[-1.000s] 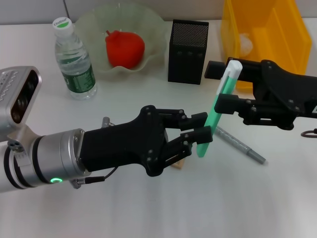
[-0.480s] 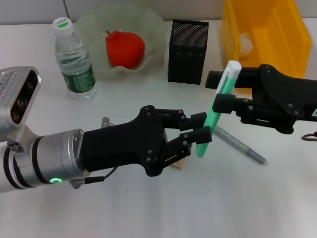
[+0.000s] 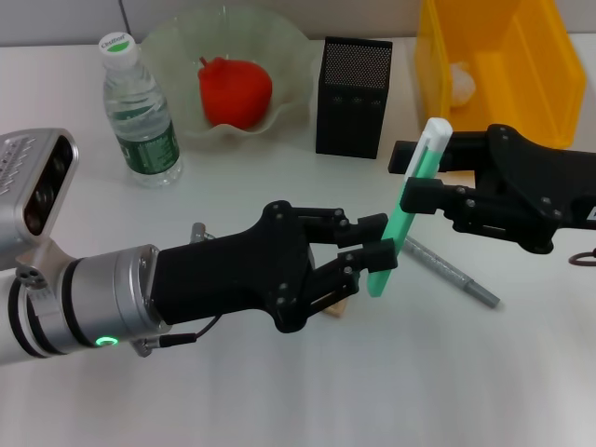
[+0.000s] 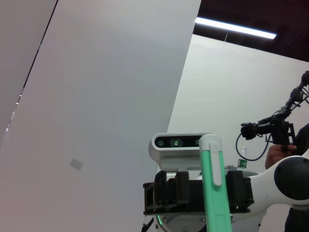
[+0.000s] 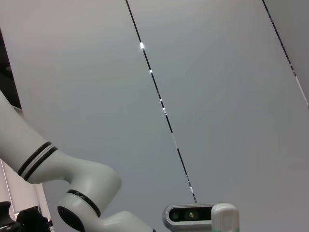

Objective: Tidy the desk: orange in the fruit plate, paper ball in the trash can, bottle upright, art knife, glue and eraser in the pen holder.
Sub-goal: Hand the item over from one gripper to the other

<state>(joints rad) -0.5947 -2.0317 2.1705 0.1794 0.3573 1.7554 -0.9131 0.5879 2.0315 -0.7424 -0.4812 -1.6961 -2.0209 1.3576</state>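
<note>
- Two end effectors met at centre frame in the head view, both on one green art knife (image 3: 407, 203) with a white cap, held steeply tilted above the tabletop (image 3: 279, 391).
- Left end effector (image 3: 377, 247) reached in from lower left, fingers clenched on the knife's lower end.
- Right end effector (image 3: 421, 191) came in from the right edge, closing on the knife's upper part just below the cap.
- Left wrist view showed the art knife (image 4: 214, 193) running up past the right arm's camera housing; right wrist view caught only the cap tip (image 5: 225, 216) at the bottom edge.
- Orange (image 3: 234, 91) sat in the fruit plate (image 3: 289, 102), upper left of centre.
- Bottle (image 3: 139, 113) stood upright at far upper left, just beside the plate.
- Pen holder (image 3: 354, 97) stood at upper centre, between plate and trash can (image 3: 494, 65).
- Paper ball (image 3: 460, 82) lay inside the trash can, upper right.
- Grey pen (image 3: 452, 273) lay flat on the tabletop at right of centre, under the right arm.
- Small tan block, likely the eraser (image 3: 339, 307), showed partly beneath the left fingers.
</note>
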